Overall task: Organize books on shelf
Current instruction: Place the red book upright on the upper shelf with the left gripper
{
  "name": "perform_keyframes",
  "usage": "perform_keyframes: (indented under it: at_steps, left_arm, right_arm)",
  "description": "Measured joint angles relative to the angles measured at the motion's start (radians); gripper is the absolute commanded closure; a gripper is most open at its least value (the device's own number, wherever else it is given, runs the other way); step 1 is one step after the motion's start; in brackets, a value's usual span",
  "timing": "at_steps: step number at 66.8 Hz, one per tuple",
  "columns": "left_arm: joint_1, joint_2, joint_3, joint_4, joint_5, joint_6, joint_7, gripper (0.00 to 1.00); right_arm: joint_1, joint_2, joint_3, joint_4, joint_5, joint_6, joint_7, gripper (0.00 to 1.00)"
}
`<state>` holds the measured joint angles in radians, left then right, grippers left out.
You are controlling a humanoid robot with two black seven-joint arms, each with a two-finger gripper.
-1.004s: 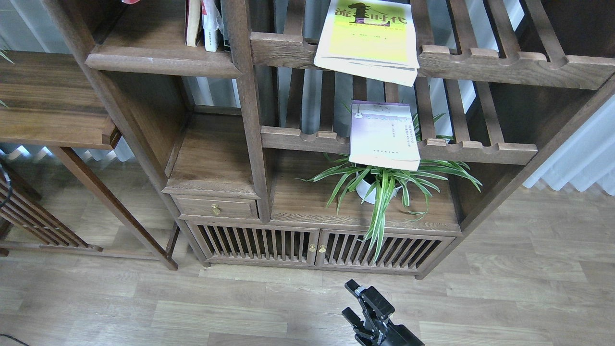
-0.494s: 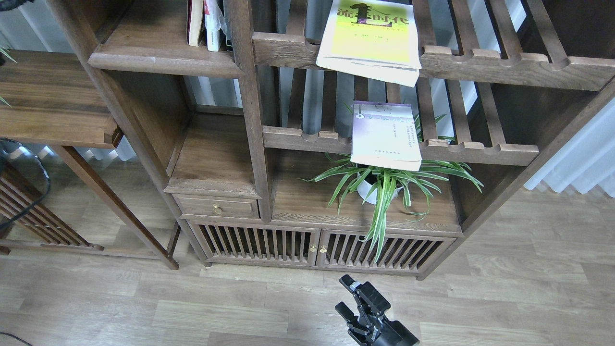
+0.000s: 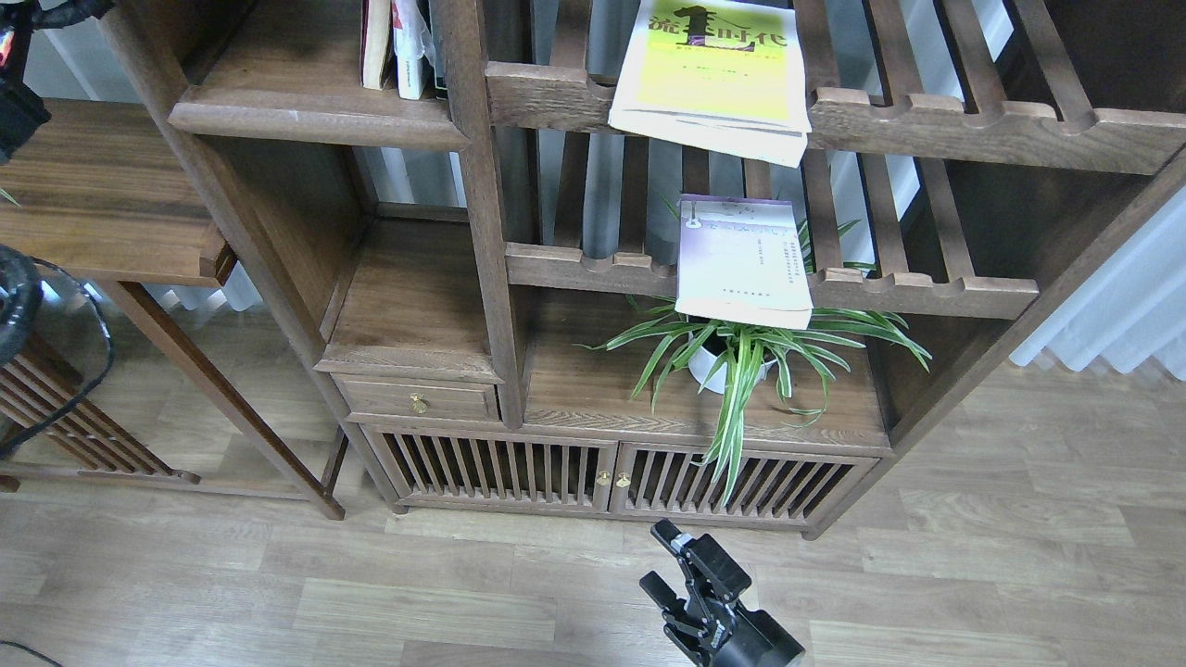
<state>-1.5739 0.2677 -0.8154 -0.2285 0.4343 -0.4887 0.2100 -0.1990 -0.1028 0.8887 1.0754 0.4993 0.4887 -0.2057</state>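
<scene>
A yellow-green book (image 3: 713,69) with black Chinese characters lies flat on the upper slatted rack, its lower edge hanging over the front rail. A pale lavender-white book (image 3: 741,264) lies the same way on the lower slatted rack. The solid dark-brown shelf (image 3: 315,116) sits upper left, with a few upright books (image 3: 397,46) at its right end against the post. My right gripper (image 3: 660,559) is low over the floor in front of the bookcase, open and empty. Dark parts of my left arm (image 3: 18,116) show at the left edge; its fingers cannot be made out.
A spider plant in a white pot (image 3: 732,357) stands on the cabinet top under the lavender book. Below are a small drawer (image 3: 417,400) and slatted cabinet doors (image 3: 607,477). A wooden side table (image 3: 102,195) stands left. Curtains hang behind.
The right gripper has crept up and left toward the cabinet. Dark parts of the left arm have come into view at the left edge. The books have not moved.
</scene>
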Motion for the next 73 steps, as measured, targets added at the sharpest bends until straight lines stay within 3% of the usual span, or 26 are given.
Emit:
perform_keyframes:
  at_steps: [15, 73]
  left_arm:
    - [0.020, -0.007, 0.029, 0.001, 0.004, 0.000, -0.132, 0.94]
    - [0.055, -0.056, 0.175, 0.090, 0.001, 0.000, -0.147, 0.90]
  right_arm:
    - [0.001, 0.012, 0.090, 0.008, 0.019, 0.000, 0.001, 0.01]
    - [-0.016, 0.010, 0.144, 0.049, 0.038, 0.000, 0.000, 0.01]
